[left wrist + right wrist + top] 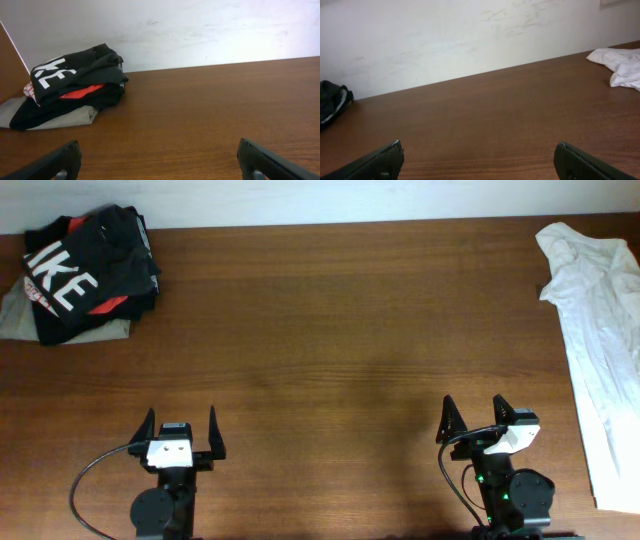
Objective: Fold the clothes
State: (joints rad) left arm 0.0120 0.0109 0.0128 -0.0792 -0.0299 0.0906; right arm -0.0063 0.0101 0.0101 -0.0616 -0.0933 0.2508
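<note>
Left jaws and right jaws both gape empty, and the white garment lies on the tabletop ahead-right of the right jaws, its length running away from them.

One brown wooden table. Two robot grippers sit at the table's near edge, the left gripper and the right gripper. Each has two black fingers, four in all. One stack of folded clothes sits at the table's far left corner. A black piece with white lettering tops it and a grey-beige piece lies lowest; the layers between cannot be counted. One loose white garment lies along the table's right edge.
</note>
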